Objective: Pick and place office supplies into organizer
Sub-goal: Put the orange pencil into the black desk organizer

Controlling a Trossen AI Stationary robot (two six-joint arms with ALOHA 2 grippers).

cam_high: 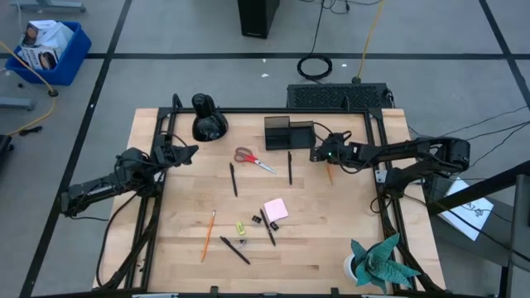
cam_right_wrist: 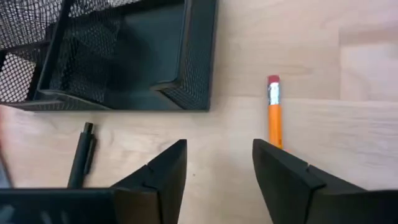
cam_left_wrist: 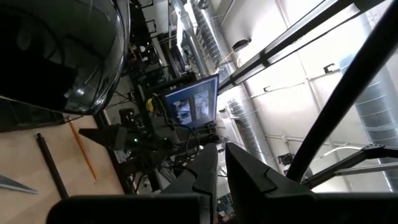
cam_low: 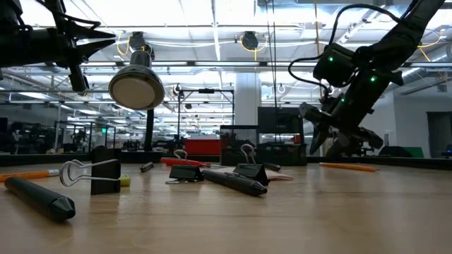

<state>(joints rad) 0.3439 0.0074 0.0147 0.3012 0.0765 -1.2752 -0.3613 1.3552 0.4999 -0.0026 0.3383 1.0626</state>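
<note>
Counts on pale wooden worktop (cam_high: 331,232):

- black mesh desk organizer (cam_high: 289,132): one, near far edge.
- red-handled scissors (cam_high: 252,159): one pair.
- thin black pens: four; first (cam_high: 233,179), second (cam_high: 291,166), third (cam_high: 235,250), fourth (cam_high: 267,228) too small to place surely.
- orange-yellow pencils: two; one (cam_high: 208,235) toward near-left corner, one (cam_high: 329,173) beside organizer.
- pink square sticky-note pad (cam_high: 276,209): one.
- small yellow-green bit (cam_high: 240,227): one.
- black binder clips (cam_low: 185,171): at least three in low view.

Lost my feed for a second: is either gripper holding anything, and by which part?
Nothing is held. The right gripper is open beside the organizer, with a pencil lying on the table beyond it. The left gripper is shut on nothing.
</note>
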